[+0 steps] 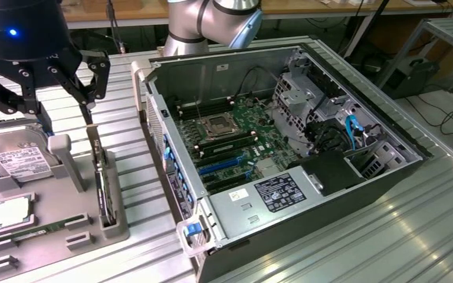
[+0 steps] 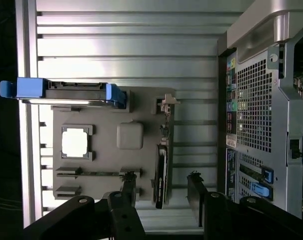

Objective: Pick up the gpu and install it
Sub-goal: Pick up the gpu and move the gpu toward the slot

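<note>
Overhead: black two-fingered pincer (image 2: 160, 179) hangs released above the card, jaws spread to either side of it.
Card: thin dark gpu (image 2: 162, 167) with a pale metal bracket stands on edge in a slot of the grey moulded holder tray (image 2: 141, 115) on the ribbed metal worktop (image 1: 368, 236).
Handling: likely light, stiff and fragile; best gripped across the flat faces near the upper edge.
Tray also holds: silver hard drive (image 1: 18, 159), square processor (image 2: 75, 142), green memory stick (image 1: 42, 226).
Nearby: open grey computer case (image 1: 171, 76) beside the tray, green motherboard (image 1: 235, 135) exposed.
</note>
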### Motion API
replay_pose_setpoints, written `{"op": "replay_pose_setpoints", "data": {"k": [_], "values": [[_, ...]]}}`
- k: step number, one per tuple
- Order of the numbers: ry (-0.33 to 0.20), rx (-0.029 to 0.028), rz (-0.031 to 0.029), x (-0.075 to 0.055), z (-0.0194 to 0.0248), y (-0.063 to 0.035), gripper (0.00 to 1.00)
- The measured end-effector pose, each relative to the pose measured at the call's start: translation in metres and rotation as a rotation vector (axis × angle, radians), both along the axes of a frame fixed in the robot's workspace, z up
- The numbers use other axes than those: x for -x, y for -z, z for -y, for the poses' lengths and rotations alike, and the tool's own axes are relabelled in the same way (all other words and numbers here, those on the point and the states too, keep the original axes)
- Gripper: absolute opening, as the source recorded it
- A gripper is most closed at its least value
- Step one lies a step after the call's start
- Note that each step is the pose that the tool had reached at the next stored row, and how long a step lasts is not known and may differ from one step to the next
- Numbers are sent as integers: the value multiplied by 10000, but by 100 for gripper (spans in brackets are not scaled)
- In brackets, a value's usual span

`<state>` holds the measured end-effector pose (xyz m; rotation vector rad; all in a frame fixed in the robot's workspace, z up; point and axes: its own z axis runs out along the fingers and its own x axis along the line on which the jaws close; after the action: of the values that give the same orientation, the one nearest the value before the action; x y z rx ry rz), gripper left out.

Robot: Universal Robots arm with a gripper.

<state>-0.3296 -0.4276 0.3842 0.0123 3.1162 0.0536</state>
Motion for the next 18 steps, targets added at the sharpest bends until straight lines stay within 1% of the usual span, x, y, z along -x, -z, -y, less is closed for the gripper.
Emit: {"op": "replay_pose_setpoints", "data": {"k": [6,18], "values": [[-1,1,-2,0,20,38,54],[-2,1,-2,0,48,75,54]]}}
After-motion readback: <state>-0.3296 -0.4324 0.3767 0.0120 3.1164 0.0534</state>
